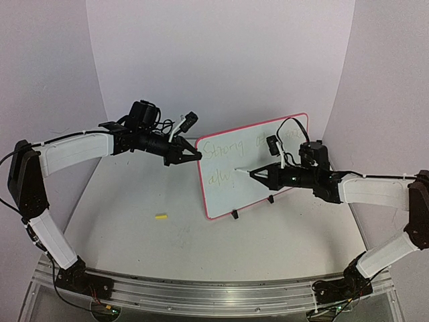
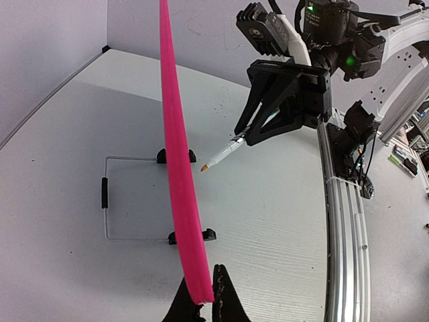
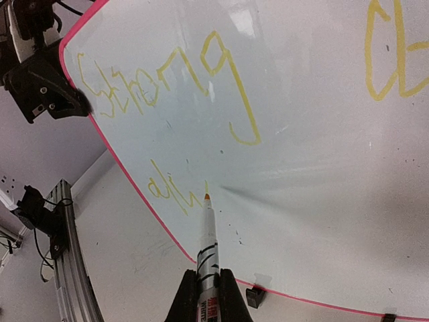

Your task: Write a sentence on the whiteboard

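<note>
From my station I judge the job well past halfway. The whiteboard, a white rectangular panel with a thin pink-red rim and small black feet, stands upright near the middle of the grey table, turned a little so that its face looks towards the right arm. The sentence, in faint yellow-green cursive, has an upper line that opens with "Strong" and goes on to the right. In the overhead view the right arm hides part of that line, so I cannot read all of it. The lower line so far shows only something like "alw" near the board's left edge. What I think is left is the rest of that word.

The right gripper has its fingers pressed tight on the barrel of a white marker with a yellow-orange tip. The tip sits right after the last stroke of the lower line, and I cannot tell whether it is touching the board or just off it.

The left gripper pinches the pink rim at the board's upper left corner, one finger on each side, which I take to be steadying the board.

A small yellow piece, possibly the marker's cap, lies on the table to the left of the board and nearer the arms, well apart from both grippers.
</note>
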Controlling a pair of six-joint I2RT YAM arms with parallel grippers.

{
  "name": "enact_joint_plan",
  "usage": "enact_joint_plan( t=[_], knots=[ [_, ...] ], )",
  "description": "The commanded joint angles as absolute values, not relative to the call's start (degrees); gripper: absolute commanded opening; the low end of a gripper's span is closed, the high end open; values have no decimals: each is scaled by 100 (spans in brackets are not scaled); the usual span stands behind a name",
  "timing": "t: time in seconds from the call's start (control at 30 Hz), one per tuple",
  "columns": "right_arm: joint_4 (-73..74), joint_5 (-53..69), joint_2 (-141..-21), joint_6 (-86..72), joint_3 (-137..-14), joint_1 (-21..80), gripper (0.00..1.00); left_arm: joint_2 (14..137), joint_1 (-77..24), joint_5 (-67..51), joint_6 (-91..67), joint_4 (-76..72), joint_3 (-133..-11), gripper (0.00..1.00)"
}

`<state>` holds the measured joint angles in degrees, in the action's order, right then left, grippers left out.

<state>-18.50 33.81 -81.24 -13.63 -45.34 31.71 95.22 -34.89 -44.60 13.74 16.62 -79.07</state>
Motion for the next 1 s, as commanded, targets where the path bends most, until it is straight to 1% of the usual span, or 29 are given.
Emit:
enact_joint_plan(
  t=[0.0, 0.23, 0.57, 0.97],
  knots=[
    [-2168, 3540, -8263, -1397, -4626, 3090, 0, 9467, -3621, -4672, 1657, 2004, -7919, 0],
    [-2261, 3621, -8471, -1406, -4741, 3046, 0, 9475, -3621, -4656, 1661, 2013, -7915, 0],
    [-2364, 3653, -8468, -1424, -4812, 2971, 0, 9490, -3621, -4649, 1669, 2012, -7911, 0],
    [-2198, 3858, -8773, -1373, -4774, 2973, 0, 9519, -3621, -4649, 1671, 2013, -7911, 0]
  ],
)
